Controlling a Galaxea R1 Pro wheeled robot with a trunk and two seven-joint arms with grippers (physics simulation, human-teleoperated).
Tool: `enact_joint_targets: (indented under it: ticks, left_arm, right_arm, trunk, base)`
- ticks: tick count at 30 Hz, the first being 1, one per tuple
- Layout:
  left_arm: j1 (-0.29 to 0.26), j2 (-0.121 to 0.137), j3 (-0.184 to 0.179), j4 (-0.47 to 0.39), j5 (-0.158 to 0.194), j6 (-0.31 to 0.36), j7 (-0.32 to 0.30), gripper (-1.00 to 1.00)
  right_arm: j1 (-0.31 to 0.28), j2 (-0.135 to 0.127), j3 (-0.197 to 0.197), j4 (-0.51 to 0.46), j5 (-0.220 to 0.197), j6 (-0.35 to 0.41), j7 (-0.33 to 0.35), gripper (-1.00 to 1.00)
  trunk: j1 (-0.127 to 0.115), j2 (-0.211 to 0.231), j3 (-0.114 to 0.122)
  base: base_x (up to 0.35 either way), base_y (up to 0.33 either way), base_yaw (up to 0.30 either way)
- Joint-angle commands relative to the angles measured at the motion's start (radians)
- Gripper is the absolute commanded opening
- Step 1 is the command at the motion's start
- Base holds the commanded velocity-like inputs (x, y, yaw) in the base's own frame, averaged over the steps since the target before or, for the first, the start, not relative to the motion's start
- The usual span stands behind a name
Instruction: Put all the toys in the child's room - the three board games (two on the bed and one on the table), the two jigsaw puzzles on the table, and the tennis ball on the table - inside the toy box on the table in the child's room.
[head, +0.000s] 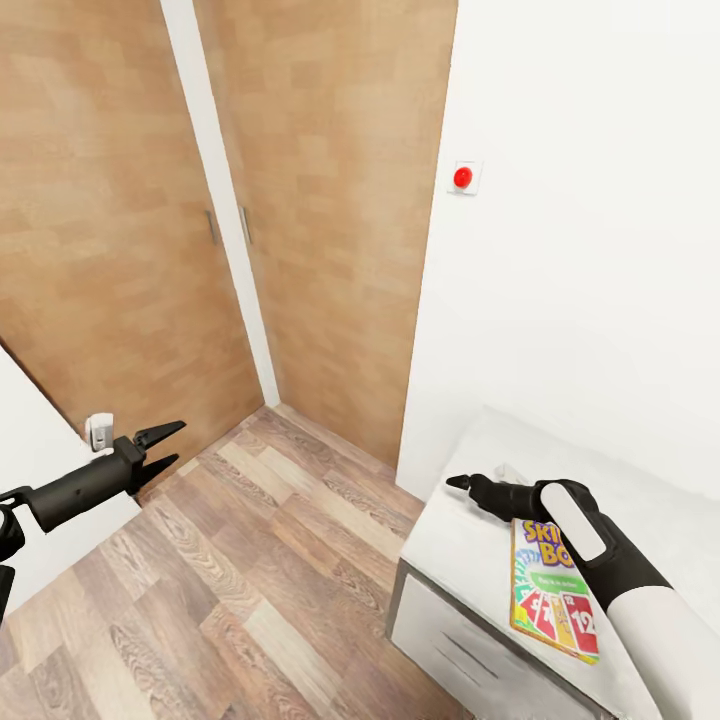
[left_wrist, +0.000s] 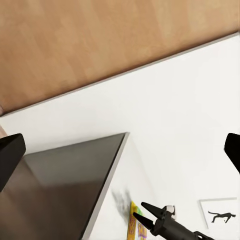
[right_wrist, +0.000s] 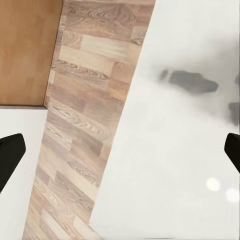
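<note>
Head view: found the left gripper (head: 165, 448) spread apart and empty above the wood floor (head: 260, 580), near the wooden doors (head: 330, 200). Found the right gripper (head: 458, 483) reaching out over a white surface (head: 450, 550); could not tell its spread from this angle. Saw the SKIP-BO board game (head: 550, 590) lying flat on that surface, face up, just beside the right forearm and behind the fingertips, not held.

Left wrist view: saw the left fingertips (left_wrist: 10, 155) set wide at the frame's edges, nothing between them. Caught the right gripper further off, its two points slightly parted, and a yellow sliver of the game box beside it.

Right wrist view: saw the right fingertips (right_wrist: 9, 156) wide apart too, empty, over the white surface's edge and the floor.

Judged the box light, stiff and smooth-faced, likely to slide if pushed. Reckoned a pinch across one thin edge best, probably after nudging that edge past the surface's rim.
</note>
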Motion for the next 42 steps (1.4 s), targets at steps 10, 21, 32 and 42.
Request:
enact_joint_targets:
  ticks: [10, 21, 32, 42]
  left_arm:
    - [-0.001, -0.001, -0.002, 0.0, -0.009, 0.004, -0.001, 1.0]
    - [0.0, -0.011, -0.013, 0.007, -0.018, 0.0, 0.011, 1.0]
    - [0.001, -0.013, -0.015, 0.011, -0.02, -0.002, 0.014, 1.0]
    - [0.028, -0.013, -0.014, 0.013, -0.022, -0.003, 0.015, 1.0]
  right_arm:
    - [-0.001, -0.006, 0.001, -0.016, -0.001, 0.003, -0.001, 1.0]
    - [-0.001, -0.008, -0.001, -0.021, 0.0, 0.003, -0.002, 1.0]
    - [-0.001, -0.013, -0.002, -0.022, 0.0, 0.003, -0.002, 1.0]
    - [-0.003, -0.014, -0.004, -0.023, 0.001, 0.003, -0.003, 1.0]
  trunk:
    - [0.001, -0.002, 0.002]
    - [0.001, -0.002, 0.008]
    - [0.001, -0.002, 0.014]
    - [0.001, -0.002, 0.019]
  base:
    - [0.0, 0.224, -0.269]
    - [0.0, 0.019, -0.279]
    - [0.0, 0.003, -0.28]
    - [0.0, 0.001, -0.278]
